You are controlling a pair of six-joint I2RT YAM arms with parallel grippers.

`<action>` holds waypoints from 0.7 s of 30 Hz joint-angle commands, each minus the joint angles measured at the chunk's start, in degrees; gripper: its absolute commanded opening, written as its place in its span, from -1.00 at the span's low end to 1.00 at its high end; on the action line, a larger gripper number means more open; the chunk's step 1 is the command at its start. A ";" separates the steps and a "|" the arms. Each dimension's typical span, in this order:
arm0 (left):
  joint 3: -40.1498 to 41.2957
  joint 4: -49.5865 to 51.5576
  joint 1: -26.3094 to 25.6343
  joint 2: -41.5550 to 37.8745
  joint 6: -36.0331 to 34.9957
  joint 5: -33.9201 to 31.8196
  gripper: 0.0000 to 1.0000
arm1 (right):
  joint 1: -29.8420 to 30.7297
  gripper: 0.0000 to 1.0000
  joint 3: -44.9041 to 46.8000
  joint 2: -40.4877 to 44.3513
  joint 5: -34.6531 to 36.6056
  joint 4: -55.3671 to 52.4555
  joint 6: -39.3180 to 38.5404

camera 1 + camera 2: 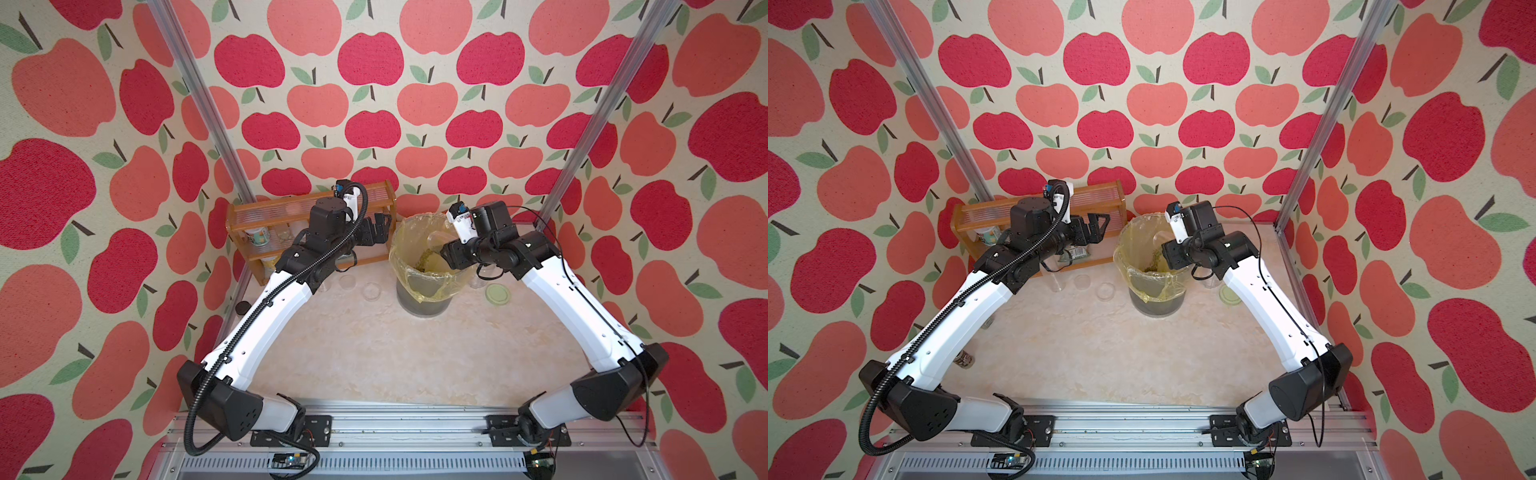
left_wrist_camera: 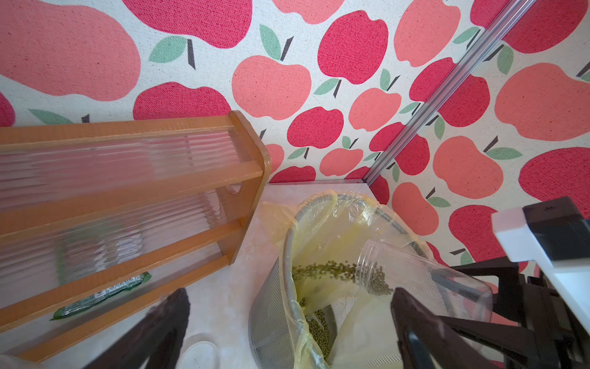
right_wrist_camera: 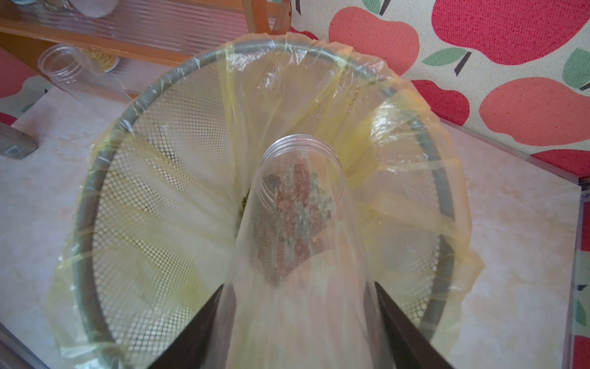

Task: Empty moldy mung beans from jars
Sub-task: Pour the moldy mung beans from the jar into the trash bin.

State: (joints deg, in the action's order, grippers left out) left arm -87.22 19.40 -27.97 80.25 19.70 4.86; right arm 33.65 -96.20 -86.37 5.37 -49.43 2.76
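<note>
Beans: mung beans [image 2: 335,271] are seen streaming from a tipped jar's mouth into the bin; more lie on the liner inside.
Jar in hand: clear jar [image 2: 415,274], lidless, is held tilted mouth-down over the bin [image 3: 105,166], with a remnant of beans gathered near its neck.
Right gripper [image 3: 297,326]: pinched on the jar's body, one finger on each side.
Bin: mesh basket lined with a yellowish bag, set at the bench's far edge, just beside the wooden rack [image 1: 245,216].
Other jars: an open clear jar [image 3: 70,73] stands before the rack; whether it is emptied cannot be told.
Lids: pale green lid [image 1: 497,294] lies on the bench near the right arm; clear lids lie in front of the rack, left of the bin.
Left gripper [image 1: 376,232]: spread wide, holding nothing, hanging between rack and bin.
Step in hand: pouring, judged nearly finished for this jar.
Next move: a steeper tilt or a shake is called for to clear the remnant, then the jar is to be set down.
</note>
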 commanded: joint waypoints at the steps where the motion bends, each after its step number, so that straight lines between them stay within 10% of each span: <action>1: 0.14 -2.73 -0.21 -1.41 -1.66 -0.91 0.99 | -0.29 -0.19 -1.62 1.43 2.35 -2.79 -1.14; 15: 2.66 -2.88 -0.31 -4.56 -3.01 -4.14 0.99 | -2.85 -0.20 3.61 5.17 -2.05 5.19 1.39; 21: -0.16 -0.79 -0.20 -2.42 -4.00 -3.18 0.99 | -3.99 -0.24 -8.19 -2.52 -2.83 -2.69 0.36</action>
State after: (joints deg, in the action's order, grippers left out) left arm -85.17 17.02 -28.01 76.73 17.69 1.93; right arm 29.82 -100.77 -87.53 3.86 -49.30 2.76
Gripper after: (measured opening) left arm 0.996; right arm 0.659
